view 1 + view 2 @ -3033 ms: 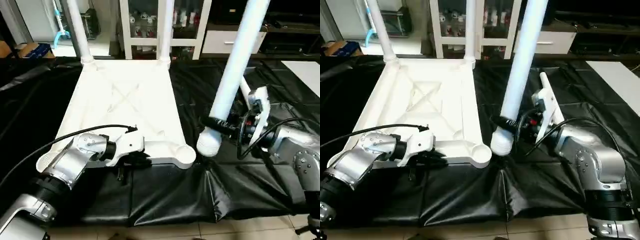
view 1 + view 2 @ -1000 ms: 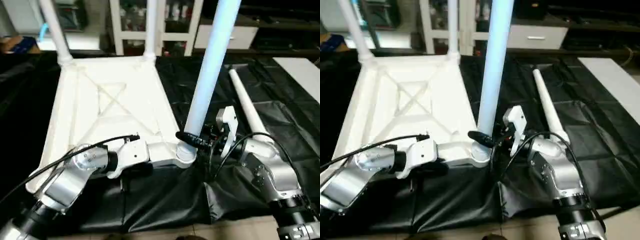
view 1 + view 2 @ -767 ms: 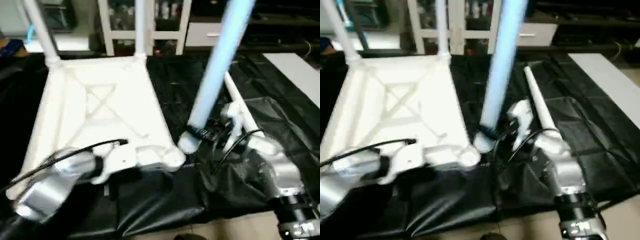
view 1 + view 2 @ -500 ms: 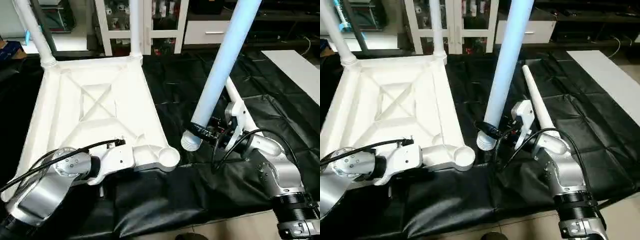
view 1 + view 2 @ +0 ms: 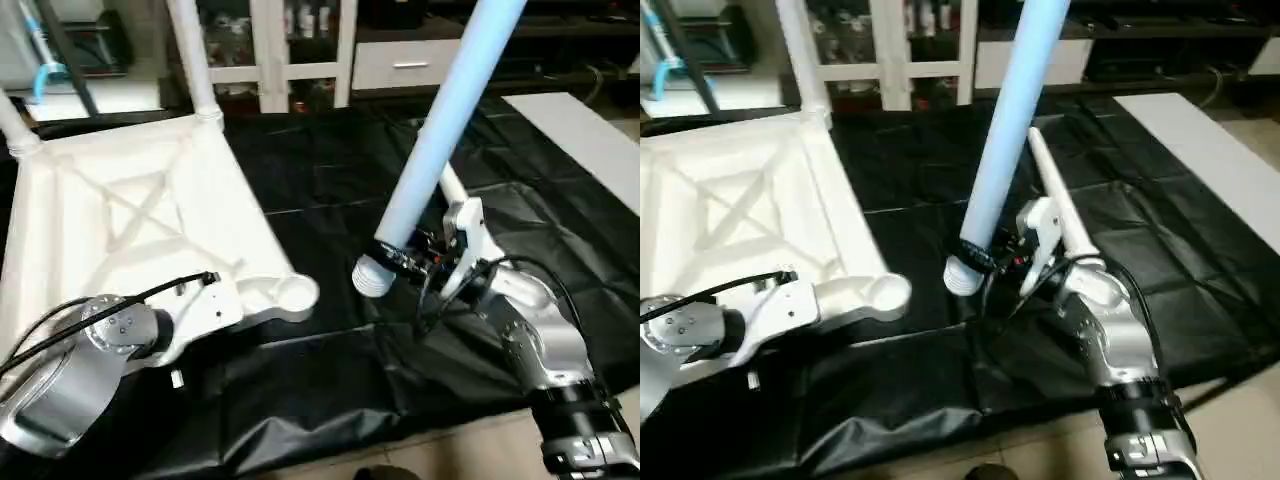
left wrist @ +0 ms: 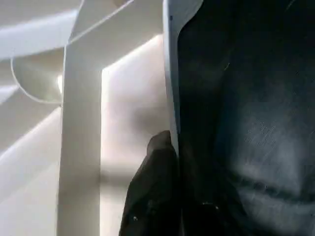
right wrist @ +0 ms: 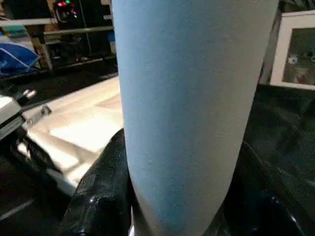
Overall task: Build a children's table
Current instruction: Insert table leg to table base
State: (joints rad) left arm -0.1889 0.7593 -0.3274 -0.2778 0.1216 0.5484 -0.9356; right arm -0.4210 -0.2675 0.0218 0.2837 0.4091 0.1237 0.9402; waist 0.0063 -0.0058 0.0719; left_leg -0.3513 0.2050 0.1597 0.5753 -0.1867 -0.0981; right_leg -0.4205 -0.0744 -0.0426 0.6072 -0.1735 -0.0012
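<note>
Done: two legs (image 5: 190,60) stand in the far corner sockets of the upturned table top (image 5: 110,230) on the black sheet (image 5: 320,190).
In hand: the right claw (image 5: 400,258) grips the third leg (image 5: 440,120) near its thick end, tilted, just beside the empty near socket (image 5: 290,293) (not yet entered).
Left claw (image 6: 157,187): closed, pinching the top's near rim to steady it.
Left to do: seat this leg, then the fourth leg (image 5: 1055,215) lying behind the right arm.
</note>
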